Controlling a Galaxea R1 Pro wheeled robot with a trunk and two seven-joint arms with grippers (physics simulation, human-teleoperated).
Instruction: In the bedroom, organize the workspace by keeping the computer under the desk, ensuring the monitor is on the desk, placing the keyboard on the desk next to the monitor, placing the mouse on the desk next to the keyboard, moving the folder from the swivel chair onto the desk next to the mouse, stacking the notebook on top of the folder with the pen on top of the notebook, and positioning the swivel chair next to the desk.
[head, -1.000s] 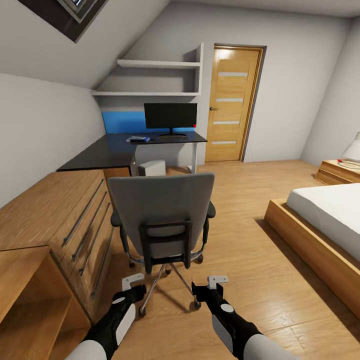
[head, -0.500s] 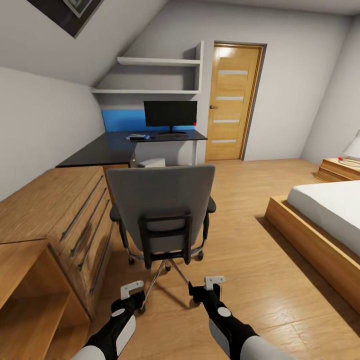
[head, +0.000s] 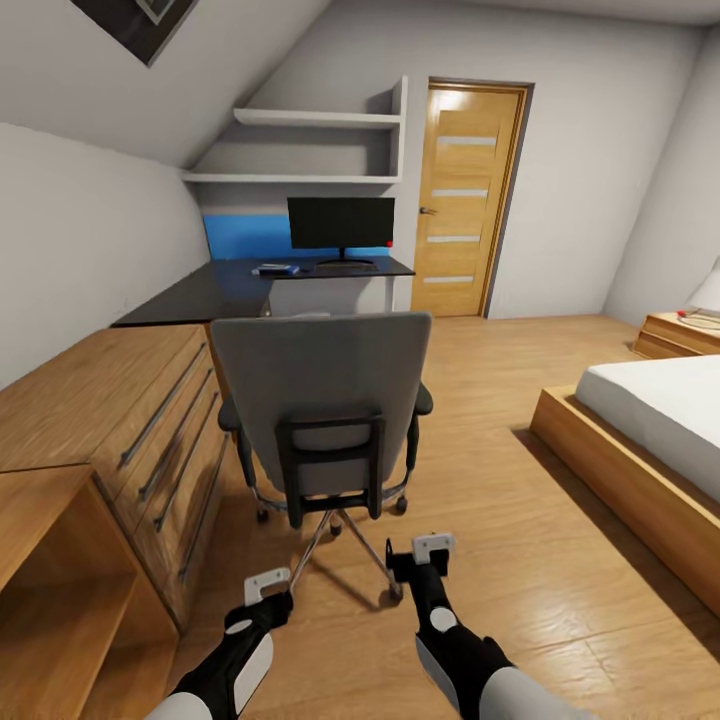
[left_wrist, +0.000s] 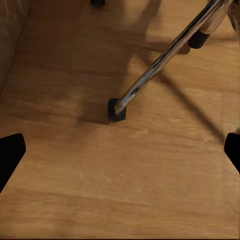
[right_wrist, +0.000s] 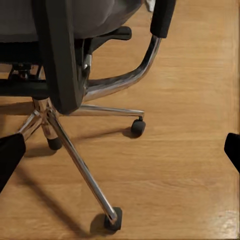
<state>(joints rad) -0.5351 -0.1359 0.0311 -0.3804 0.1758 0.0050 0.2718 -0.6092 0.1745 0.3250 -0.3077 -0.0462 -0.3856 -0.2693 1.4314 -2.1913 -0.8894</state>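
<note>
You face the back of the swivel chair (head: 322, 410), which stands well apart from the tabletop (head: 250, 285) carrying the monitor (head: 341, 222) and keyboard (head: 346, 266); I judge the chair step is in hand, so next reach for its backrest. Both the left pincer (head: 268, 585) and right pincer (head: 432, 547) hang empty with jaws apart. The right wrist view adds the chrome base and castors (right_wrist: 137, 127).

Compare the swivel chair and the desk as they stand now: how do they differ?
The swivel chair is grey with a chrome star base on castors; the desk is black-topped with a white leg. The chair stands close in front of the robot, back turned toward it; the desk sits farther off against the wall, carrying the monitor. Both rest on the wood floor.
</note>
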